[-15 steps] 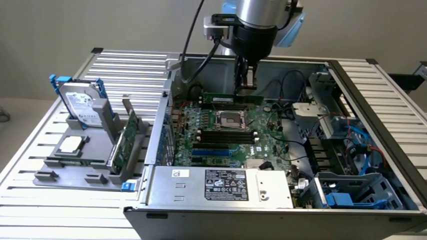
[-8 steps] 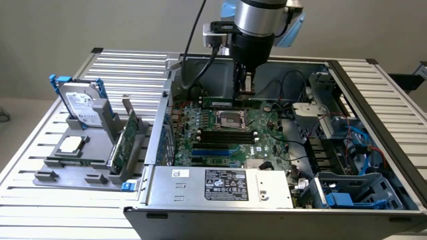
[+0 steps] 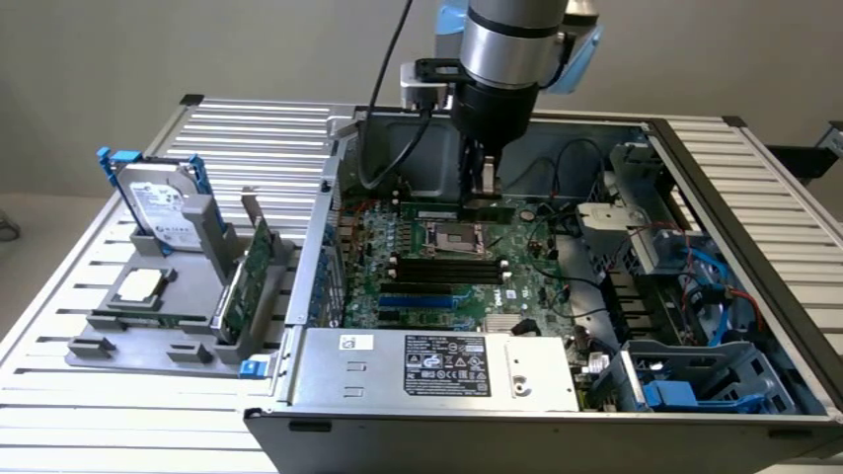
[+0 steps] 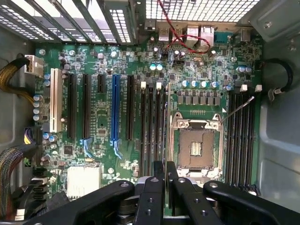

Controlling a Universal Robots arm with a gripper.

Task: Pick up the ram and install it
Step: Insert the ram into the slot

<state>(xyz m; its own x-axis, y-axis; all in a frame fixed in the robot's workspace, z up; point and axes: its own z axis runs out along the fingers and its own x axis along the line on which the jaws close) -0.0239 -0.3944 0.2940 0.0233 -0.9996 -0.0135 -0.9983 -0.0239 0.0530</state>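
The ram, a long, narrow green stick, is being held in the nearly closed claw just above the motherboard, near the processor socket, inside the open computer case.

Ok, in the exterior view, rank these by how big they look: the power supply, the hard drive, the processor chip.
1. power supply, though nearest the camera.
2. hard drive.
3. processor chip, clearly smallest.
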